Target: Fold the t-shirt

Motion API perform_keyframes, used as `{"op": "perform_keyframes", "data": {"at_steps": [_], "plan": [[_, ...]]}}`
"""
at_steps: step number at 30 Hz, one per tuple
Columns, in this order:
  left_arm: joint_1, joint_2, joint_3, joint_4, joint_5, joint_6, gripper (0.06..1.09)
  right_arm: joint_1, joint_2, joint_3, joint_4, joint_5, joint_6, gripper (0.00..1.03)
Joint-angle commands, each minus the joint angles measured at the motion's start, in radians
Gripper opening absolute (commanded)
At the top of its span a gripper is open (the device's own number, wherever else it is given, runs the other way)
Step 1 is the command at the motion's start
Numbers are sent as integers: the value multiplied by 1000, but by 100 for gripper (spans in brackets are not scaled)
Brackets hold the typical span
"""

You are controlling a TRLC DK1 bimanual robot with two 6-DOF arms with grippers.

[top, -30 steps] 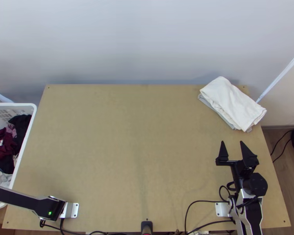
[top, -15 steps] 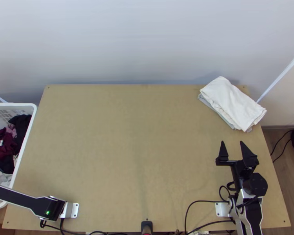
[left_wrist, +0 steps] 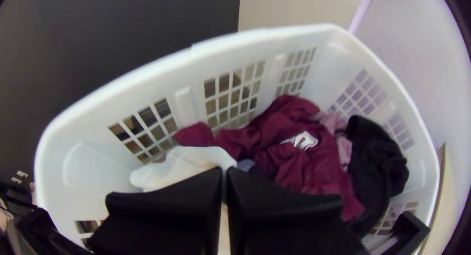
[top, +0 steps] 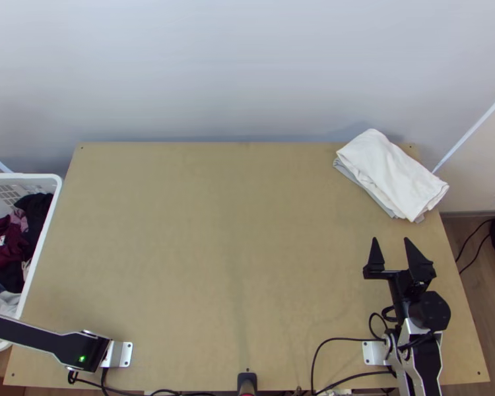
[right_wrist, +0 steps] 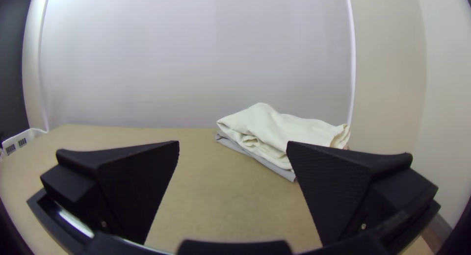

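In the top view my right gripper (top: pixel 391 254) stands over the table's right side, nearer than a white folded cloth (top: pixel 391 173) lying on a grey one. Its fingers are wide apart around bare air; the right wrist view has this gripper (right_wrist: pixel 233 149) with the white cloth (right_wrist: pixel 274 132) beyond. My left gripper (left_wrist: pixel 224 172) is over the basket, its fingers together. A bunched white cloth (left_wrist: pixel 181 166) lies at their tips; I cannot tell whether it is pinched. Beside it are a crumpled maroon garment (left_wrist: pixel 299 162) and a black one (left_wrist: pixel 375 162).
The white laundry basket (top: pixel 49 198) stands against the table's left edge. Bare wood of the table (top: pixel 228 231) spreads between the arms. Black cables (top: pixel 327 343) run along the near edge, and a wall rises behind the far edge.
The left arm's link has shifted slightly toward the lower left, and the pale cloth in the basket lies a little differently. The right arm and the cloths on the table have kept still.
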Motion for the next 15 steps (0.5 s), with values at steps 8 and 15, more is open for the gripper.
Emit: {"op": "perform_keyframes", "data": {"at_steps": [8, 15], "plan": [[-33, -499, -8, -12, 68, -234, 9, 1, -3, -5, -19, 9, -9, 99], [-50, -749, 26, 10, 95, -361, 9, 1, -3, -5, -19, 9, -9, 99]]}}
